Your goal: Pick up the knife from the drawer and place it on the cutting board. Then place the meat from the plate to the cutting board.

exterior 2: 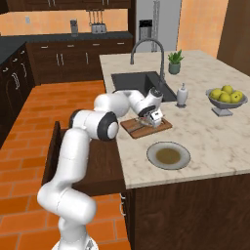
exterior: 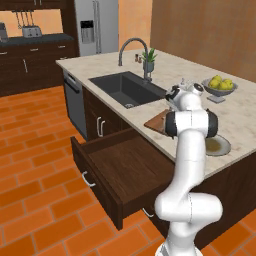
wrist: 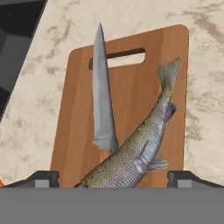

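The wooden cutting board [wrist: 131,87] lies on the counter with its slot at the far end. On it rests the knife [wrist: 103,96], blade pointing away toward the slot. Beside and partly over the knife's near end, the meat [wrist: 140,148], a speckled fish, lies diagonally on the board. My gripper [wrist: 113,181] hovers just above the fish's head end, open, with its fingertips [wrist: 41,179] wide apart and clear of it. From the right base, my gripper [exterior 2: 154,117] hangs over the board [exterior 2: 163,127]. The round plate [exterior 2: 152,152] has something brownish in its centre. The drawer [exterior: 125,170] stands pulled out.
The dark sink [exterior: 127,89] and faucet are just beyond the board. A soap dispenser [exterior 2: 182,95], a small plant [exterior 2: 175,62] and a bowl of yellow fruit [exterior 2: 224,97] stand on the counter. The open drawer juts over the tiled floor.
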### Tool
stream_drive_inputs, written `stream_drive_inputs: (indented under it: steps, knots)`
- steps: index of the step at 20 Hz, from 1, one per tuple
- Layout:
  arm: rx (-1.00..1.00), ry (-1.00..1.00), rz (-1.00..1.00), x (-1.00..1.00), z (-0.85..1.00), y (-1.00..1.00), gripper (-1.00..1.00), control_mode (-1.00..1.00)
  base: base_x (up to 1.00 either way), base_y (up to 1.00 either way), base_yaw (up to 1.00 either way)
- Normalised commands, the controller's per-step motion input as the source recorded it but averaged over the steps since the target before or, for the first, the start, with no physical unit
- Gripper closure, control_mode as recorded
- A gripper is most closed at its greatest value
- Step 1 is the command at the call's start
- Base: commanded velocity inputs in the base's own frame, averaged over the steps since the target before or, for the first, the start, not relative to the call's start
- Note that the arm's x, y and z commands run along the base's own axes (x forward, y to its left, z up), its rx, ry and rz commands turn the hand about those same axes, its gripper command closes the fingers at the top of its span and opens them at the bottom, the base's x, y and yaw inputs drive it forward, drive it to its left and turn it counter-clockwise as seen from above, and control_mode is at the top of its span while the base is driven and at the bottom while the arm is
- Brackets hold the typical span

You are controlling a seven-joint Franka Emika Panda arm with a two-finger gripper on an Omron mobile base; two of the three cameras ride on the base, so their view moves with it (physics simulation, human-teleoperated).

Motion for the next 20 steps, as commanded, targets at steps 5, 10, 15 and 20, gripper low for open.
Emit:
stream_drive_inputs:
  steps: [5, 10, 15, 20]
  knots:
    - [0.0, -0.17, 0.15, -0.18, 0.18, 0.19, -1.0, -1.0, 0.0, 0.0, 0.0]
    - [0.0, -0.31, 0.24, -1.0, 0.67, 0.13, -1.0, -1.0, 0.0, 0.0, 0.0]
    - [0.0, -0.28, 0.21, -1.0, 0.67, 0.26, -1.0, -1.0, 0.0, 0.0, 0.0]
    - [-0.02, -0.36, 0.24, -1.0, 0.72, 0.1, -1.0, -1.0, 0.0, 0.0, 0.0]
